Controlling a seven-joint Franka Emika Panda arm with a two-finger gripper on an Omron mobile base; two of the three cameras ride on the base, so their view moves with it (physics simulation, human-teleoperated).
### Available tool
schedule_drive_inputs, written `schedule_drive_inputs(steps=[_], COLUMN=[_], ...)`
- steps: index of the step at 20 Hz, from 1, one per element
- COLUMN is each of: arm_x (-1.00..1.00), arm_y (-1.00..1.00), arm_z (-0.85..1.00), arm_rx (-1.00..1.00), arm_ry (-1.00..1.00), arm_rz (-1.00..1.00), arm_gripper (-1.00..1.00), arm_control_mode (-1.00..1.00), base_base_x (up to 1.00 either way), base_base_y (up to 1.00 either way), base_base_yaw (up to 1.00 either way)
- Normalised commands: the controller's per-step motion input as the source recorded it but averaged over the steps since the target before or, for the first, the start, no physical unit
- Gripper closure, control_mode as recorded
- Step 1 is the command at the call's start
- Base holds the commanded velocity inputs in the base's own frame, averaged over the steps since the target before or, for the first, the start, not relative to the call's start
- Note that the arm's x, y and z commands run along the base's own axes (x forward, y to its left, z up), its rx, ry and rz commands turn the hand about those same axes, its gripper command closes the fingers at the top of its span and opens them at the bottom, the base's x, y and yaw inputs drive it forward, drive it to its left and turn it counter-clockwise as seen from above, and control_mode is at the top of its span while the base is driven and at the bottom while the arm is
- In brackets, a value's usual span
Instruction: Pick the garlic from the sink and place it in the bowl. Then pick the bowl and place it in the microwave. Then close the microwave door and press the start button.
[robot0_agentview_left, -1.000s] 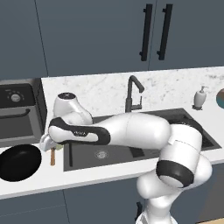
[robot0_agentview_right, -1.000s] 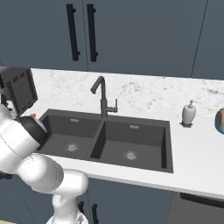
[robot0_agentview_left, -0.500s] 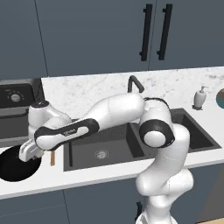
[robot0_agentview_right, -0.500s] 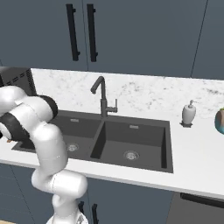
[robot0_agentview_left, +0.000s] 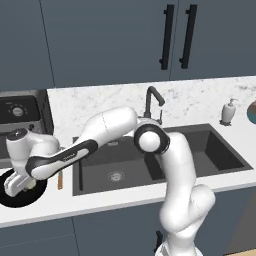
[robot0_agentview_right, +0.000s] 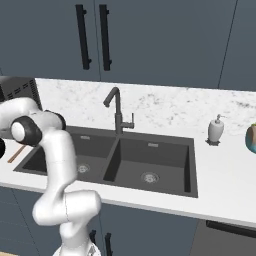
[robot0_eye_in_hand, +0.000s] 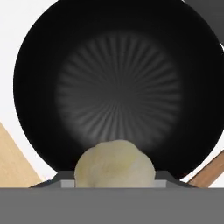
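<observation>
Garlic (robot0_eye_in_hand: 114, 162) riding pinched in gripper (robot0_agentview_left: 22, 186), hanging over black bowl (robot0_eye_in_hand: 118, 87) on worktop (robot0_agentview_left: 100, 199) | advice: centring over bowl, lowering before releasing, avoiding bounce-out.

We see flat, even rendered light with no clear source. The pale tabletop (robot0_agentview_left: 100, 102) is bright and free of glare. The sink (robot0_agentview_right: 120, 160) basins stay dim. In the hand view, the bowl (robot0_eye_in_hand: 118, 48) carries a soft radial sheen; the garlic (robot0_eye_in_hand: 114, 165) looks slightly soft.
</observation>
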Motion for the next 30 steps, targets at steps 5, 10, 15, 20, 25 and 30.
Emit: schedule_drive_inputs(steps=[5,10,15,20,25,30], arm_x=[0.43,0.03,0.11,-0.06,-0.21,0.27], arm_y=[0.26,-0.21,-0.28,-0.85,-1.0,-0.52], arm_z=[-0.08,-0.32,-0.11,0.01,0.0,-0.08], arm_rx=[-0.08,-0.01,0.03,0.17,0.34,0.36], arm_ry=[0.0,0.0,0.0,0.0,0.06,0.28], arm_rz=[-0.03,0.0,0.0,-0.01,-0.06,-0.2], arm_gripper=[1.0,-1.0,-1.0,-1.0,-1.0,-1.0], arm_control_mode=[-1.0,-1.0,-1.0,-1.0,-1.0,-1.0], base_base_x=[0.0,0.0,0.0,0.0,0.0,0.0], base_base_y=[0.0,0.0,0.0,0.0,0.0,0.0], base_base_yaw=[0.0,0.0,0.0,0.0,0.0,0.0])
